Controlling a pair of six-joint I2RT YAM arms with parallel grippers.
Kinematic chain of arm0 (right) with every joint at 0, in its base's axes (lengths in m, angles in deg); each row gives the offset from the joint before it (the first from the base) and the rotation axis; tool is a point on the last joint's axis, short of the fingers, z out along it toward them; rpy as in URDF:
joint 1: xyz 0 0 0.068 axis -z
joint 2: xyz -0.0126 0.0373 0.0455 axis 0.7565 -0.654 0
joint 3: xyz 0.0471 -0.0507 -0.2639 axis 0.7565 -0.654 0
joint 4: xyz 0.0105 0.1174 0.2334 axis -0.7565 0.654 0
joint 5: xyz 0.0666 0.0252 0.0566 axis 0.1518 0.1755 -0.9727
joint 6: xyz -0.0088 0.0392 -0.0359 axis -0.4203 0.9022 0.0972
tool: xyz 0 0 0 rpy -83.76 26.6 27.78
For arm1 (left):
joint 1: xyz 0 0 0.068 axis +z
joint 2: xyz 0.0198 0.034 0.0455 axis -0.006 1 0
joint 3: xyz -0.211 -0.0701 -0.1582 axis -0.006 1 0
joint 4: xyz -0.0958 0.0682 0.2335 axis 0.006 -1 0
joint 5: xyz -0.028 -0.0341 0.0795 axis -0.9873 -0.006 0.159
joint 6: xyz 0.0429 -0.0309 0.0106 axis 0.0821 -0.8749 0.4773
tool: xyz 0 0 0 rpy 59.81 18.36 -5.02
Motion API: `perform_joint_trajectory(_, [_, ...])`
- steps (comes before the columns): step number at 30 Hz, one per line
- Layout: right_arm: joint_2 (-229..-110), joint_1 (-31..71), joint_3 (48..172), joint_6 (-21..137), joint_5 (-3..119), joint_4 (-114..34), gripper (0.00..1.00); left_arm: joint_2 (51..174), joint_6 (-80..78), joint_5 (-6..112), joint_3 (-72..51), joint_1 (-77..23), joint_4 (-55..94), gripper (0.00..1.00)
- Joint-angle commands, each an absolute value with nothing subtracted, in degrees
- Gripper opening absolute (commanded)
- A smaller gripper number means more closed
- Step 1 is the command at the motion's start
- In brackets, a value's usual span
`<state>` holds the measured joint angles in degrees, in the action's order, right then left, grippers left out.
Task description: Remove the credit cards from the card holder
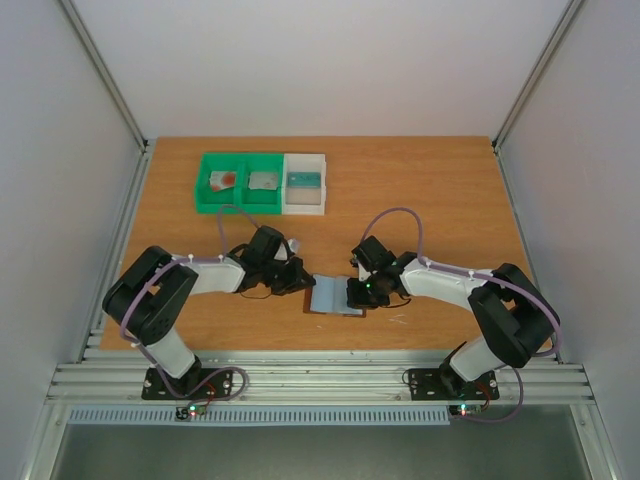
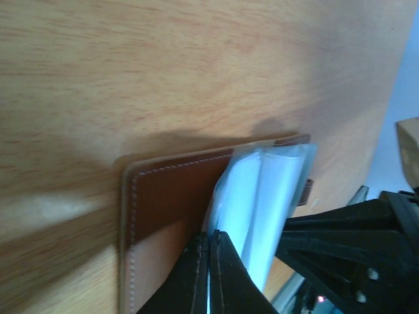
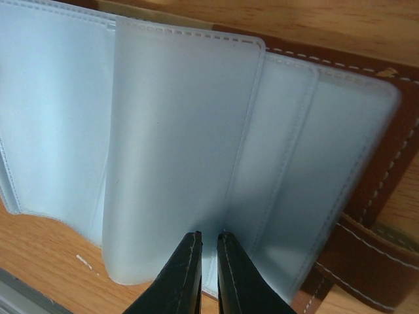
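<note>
Card holder (image 1: 335, 297): lies open on the tabletop (image 1: 440, 200), lining side up, near the front edge and between my two arms.
Sleeves (image 3: 183, 131): pale, translucent plastic leaves fanned over the brown leather. Several overlap, each with a dashed seam near its edge (through the haze I cannot tell what they contain).
Left gripper (image 2: 209, 237): fingers pressed together at the holder's left side, with a thin sliver of pale sleeve between them. The brown cover lies flat on the wood just beside.
Right gripper (image 3: 207, 235): narrow, with only a slim gap between the fingertips, set at the lower edge of the fanned leaves. Whether it clamps a leaf I cannot tell.
Green bin (image 1: 240, 207): at the back of the tabletop, two compartments, touching the white bin (image 1: 305, 209) on its right. Both sit well apart from the holder.
Credit cards (image 1: 224, 180): small flat pieces in the bins. One marked red is in the left green compartment, one grey is in the right green compartment, and one more is in the white bin (too small in the overhead view to read further).
</note>
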<state>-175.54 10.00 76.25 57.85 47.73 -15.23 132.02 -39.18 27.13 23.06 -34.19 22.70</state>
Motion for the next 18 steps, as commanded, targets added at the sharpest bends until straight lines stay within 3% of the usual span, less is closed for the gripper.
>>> perform_joint_trajectory(1, [-176.8, 10.1, 75.4, 58.3, 48.0, -16.9, 0.08, 132.0, -44.4, 23.5, 24.8, -34.9, 34.4, 0.00])
perform_joint_trajectory(11, [-176.6, 10.0, 75.3, 58.4, 48.4, -17.3, 0.08, 134.9, -50.6, 22.4, 25.7, -36.6, 43.9, 0.00])
perform_joint_trajectory(18, [-174.4, 10.1, 75.4, 58.3, 49.1, -16.4, 0.09, 130.0, -44.6, 28.1, 23.8, -36.6, 30.5, 0.00])
